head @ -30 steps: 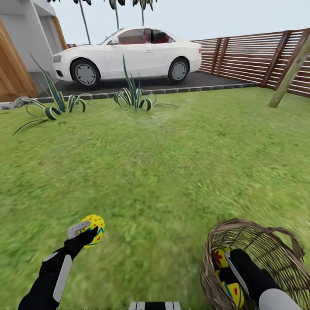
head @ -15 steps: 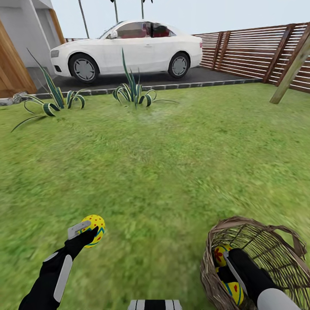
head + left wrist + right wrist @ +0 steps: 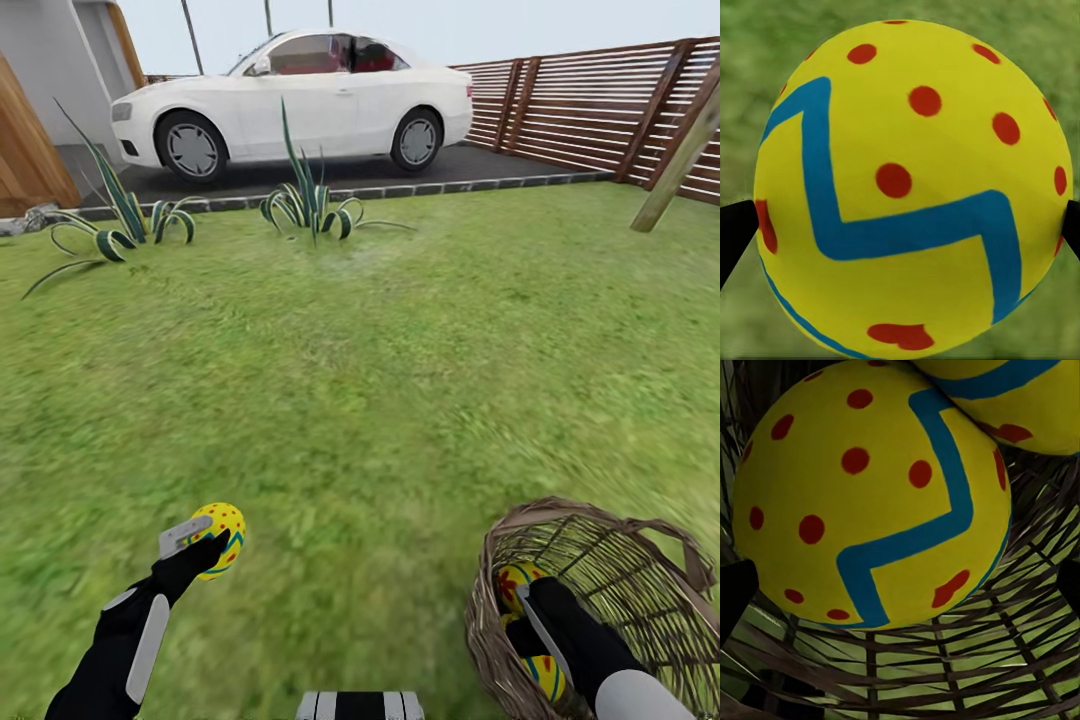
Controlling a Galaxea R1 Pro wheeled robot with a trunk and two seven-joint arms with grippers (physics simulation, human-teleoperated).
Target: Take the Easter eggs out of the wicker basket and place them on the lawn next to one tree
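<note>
Head view: nearest, the left hand pinches a bright yellow egg with a blue zigzag and red dots, lifted clear of the mottled green lawn, likely ready for carrying to a tree. The right hand reaches inside the round brown wicker basket, where two more yellow painted eggs lie; its fingertips sit either side of one, but whether they grip it cannot be told. Farther off stand spiky striped plants, then a white car on dark asphalt, a slatted wooden fence and a leaning pale trunk.
</note>
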